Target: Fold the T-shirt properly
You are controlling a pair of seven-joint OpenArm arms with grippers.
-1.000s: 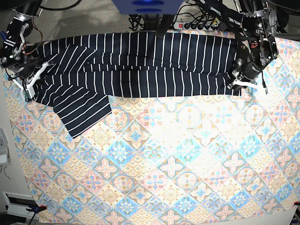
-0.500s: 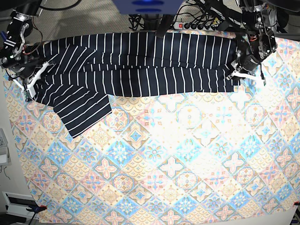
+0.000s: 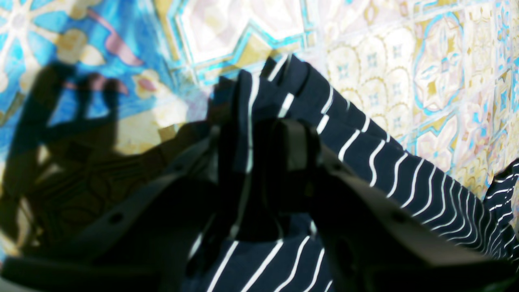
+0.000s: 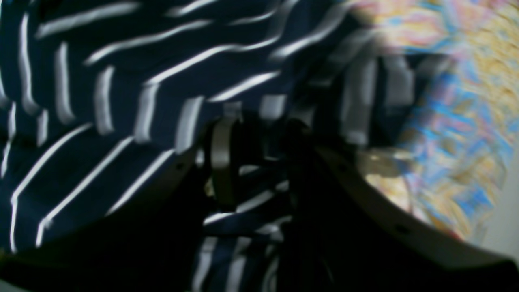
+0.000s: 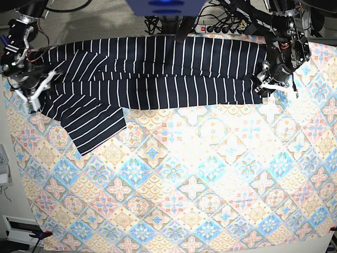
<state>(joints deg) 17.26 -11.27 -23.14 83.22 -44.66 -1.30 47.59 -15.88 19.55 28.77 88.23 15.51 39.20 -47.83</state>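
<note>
The T-shirt (image 5: pixel 158 68), dark navy with thin white stripes, lies folded into a long band along the table's far edge, with one sleeve (image 5: pixel 95 124) sticking out toward the front at the left. My left gripper (image 5: pixel 267 87) stands at the band's right end. In the left wrist view its jaws (image 3: pixel 255 158) are parted, with a bunched fold of the T-shirt (image 3: pixel 405 174) still lying between them. My right gripper (image 5: pixel 32 92) is at the band's left end. The blurred right wrist view shows its jaws (image 4: pixel 259 162) parted too, over striped cloth (image 4: pixel 121 101).
A pastel diamond-tile tablecloth (image 5: pixel 184 174) covers the table in front of the shirt. A power strip (image 5: pixel 221 29) and cables lie on the floor behind the far edge. A blue base part (image 5: pixel 163 6) sits at the top centre.
Both grippers' jaws have parted from a tight pinch on the cloth. My left gripper drew slightly back and left at the shirt's right end. The right arm barely moved.
</note>
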